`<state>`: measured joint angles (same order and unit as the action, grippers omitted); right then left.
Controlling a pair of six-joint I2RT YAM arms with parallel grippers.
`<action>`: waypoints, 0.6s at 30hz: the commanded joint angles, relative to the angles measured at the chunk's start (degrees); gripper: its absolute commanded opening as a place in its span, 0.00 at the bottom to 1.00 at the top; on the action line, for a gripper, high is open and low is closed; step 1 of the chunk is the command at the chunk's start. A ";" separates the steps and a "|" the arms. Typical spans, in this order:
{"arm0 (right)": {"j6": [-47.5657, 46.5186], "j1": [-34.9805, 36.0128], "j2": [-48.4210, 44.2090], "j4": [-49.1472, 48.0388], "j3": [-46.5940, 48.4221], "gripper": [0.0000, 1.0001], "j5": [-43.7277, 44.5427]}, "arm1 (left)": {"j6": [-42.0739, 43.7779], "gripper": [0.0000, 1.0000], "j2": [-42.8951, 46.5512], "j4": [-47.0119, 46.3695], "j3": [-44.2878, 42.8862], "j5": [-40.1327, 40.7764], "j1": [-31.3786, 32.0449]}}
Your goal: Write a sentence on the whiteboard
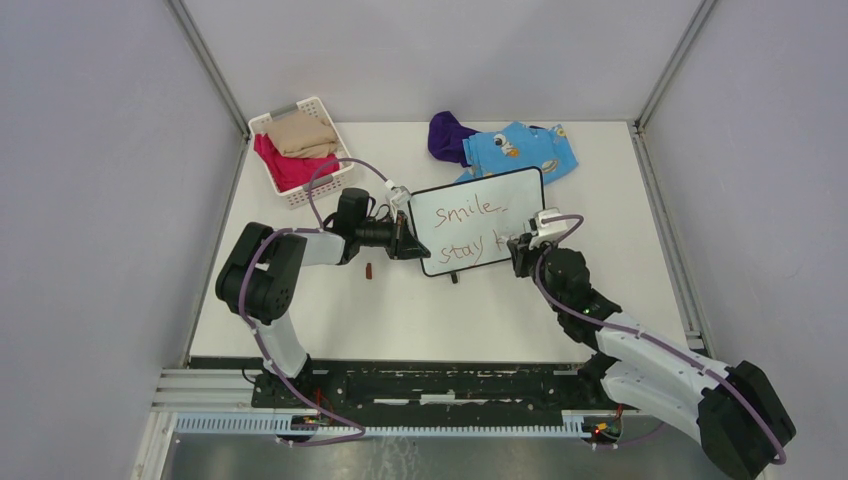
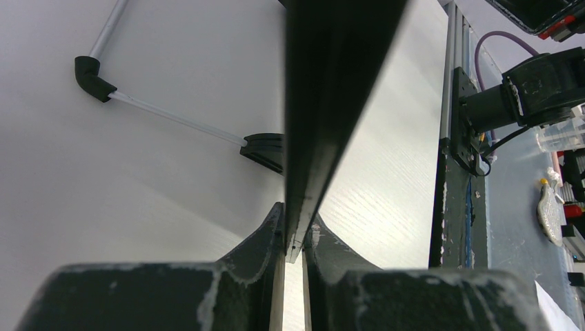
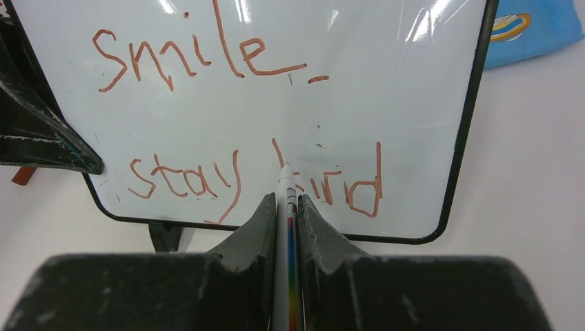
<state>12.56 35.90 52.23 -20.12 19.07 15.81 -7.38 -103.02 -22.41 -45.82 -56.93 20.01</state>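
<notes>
Top external: whiteboard (image 1: 478, 220) sits mid-table, sentence (image 1: 468, 212) facing the arms. Left gripper (image 1: 408, 240) pinches the whiteboard's left edge, probably to brace it against writing pressure. Right gripper (image 1: 520, 245) is at the whiteboard's lower right, over the second line. Basket (image 1: 300, 195) of clothes lies beyond the whiteboard's left corner.

Left wrist: jaws clamped on the black frame, seen edge-on.

Right wrist: jaws closed on a marker (image 3: 283, 200), its tip just off the whiteboard at the "k" of "kind". "smile" above and "stay kind" below read whole, so the writing looks nearly done.
</notes>
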 commanded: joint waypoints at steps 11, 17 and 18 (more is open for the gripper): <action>-0.33 0.20 2.95 -5.18 3.36 0.00 4.56 | 4.56 0.02 -1.98 5.01 -0.41 7.12 0.32; -0.18 0.20 3.47 -5.37 2.68 0.00 5.35 | 4.67 0.02 -2.18 5.27 -0.50 7.23 0.30; -0.31 0.22 3.57 -5.37 2.64 0.00 5.50 | 4.73 0.02 -2.12 5.28 -0.50 7.19 0.29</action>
<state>12.53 35.90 55.59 -22.20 20.51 19.68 -7.35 -103.02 -22.26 -45.93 -56.90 20.01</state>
